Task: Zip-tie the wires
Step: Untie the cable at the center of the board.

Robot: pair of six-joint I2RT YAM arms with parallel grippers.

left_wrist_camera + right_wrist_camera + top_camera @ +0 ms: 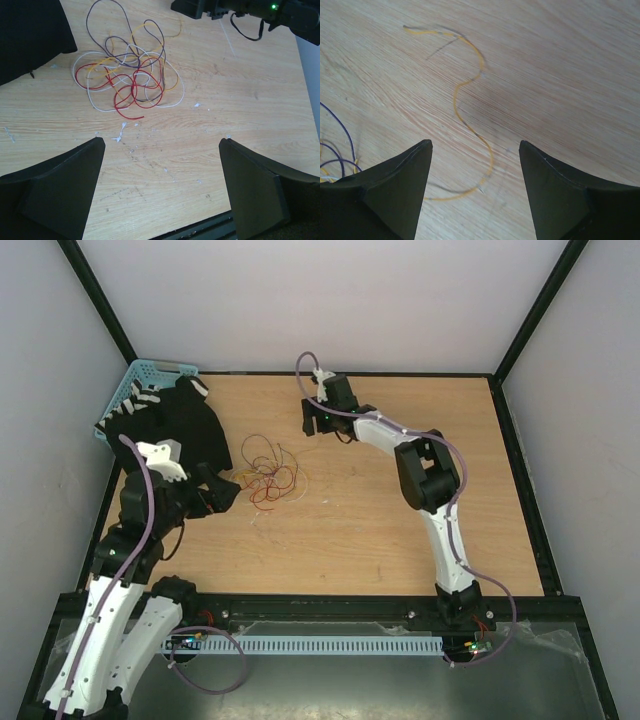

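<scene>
The wires (268,474) lie as a loose tangle of red, dark, yellow and white strands on the wooden table, left of centre. In the left wrist view the wires (127,82) sit ahead of my left gripper (161,141), whose jaws stand wide open over bare wood. That left gripper (222,492) is just left of the tangle. My right gripper (311,422) hovers beyond the tangle, to its right. The right gripper (475,144) is open above one stray yellow wire (470,107) that curls flat on the table between and ahead of the fingertips, untouched.
A blue basket (150,371) stands at the back left, with a black cloth-like mass (175,425) spread in front of it beside my left arm. White specks (120,135) dot the wood. Black frame posts and white walls enclose the table.
</scene>
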